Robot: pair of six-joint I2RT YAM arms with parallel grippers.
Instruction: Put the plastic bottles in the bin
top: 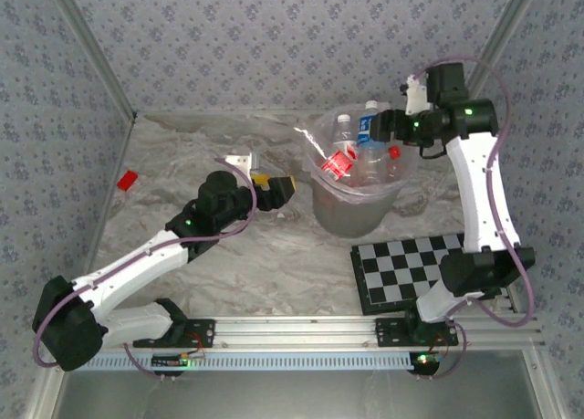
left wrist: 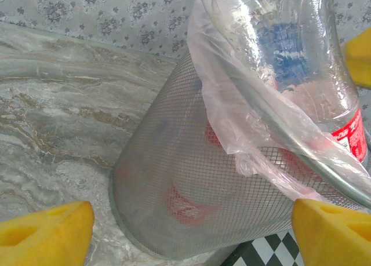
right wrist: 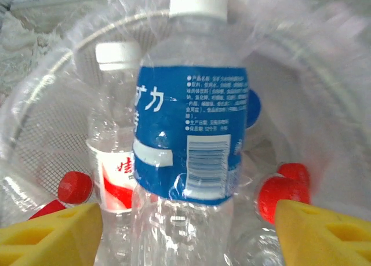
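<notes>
- My right gripper (right wrist: 188, 234) is over the mouth of the bin (top: 351, 216), at its far right rim, and its jaws stand wide apart
- Between its yellow fingertips (right wrist: 52, 234) is a blue-labelled bottle (right wrist: 191, 138) with a white cap
- There is a clear gap on each side of it, so neither pad touches it and I am gripping nothing
- That bottle's cap points away from my wrist, with the inside of the bin behind it; I cannot tell whether it rests on the bottles beneath
- Just beside it, on the left of my right wrist view, a red-labelled bottle (right wrist: 113, 161) with a white cap stands inside the bin
- Two red caps (right wrist: 75, 186) show lower down, one to each side, and a blue cap (right wrist: 253, 108) peeks out behind the blue label
- From above, several plastic bottles (top: 339, 163) lie packed together in the bin
- The bin is mesh-walled and lined with a thin clear bag (left wrist: 223, 112) folded over the rim
- It stands on the marbled table (top: 173, 255), just beyond the far left corner of the checkerboard (top: 411, 271)
- My left gripper (top: 274, 186) is open too, with nothing between its yellow pads (left wrist: 49, 231)
- It is held well above the table, near the left side of the bin and pointed at its wall, not touching it
- A small red block (top: 127, 180) lies well apart, near the table's left edge
</notes>
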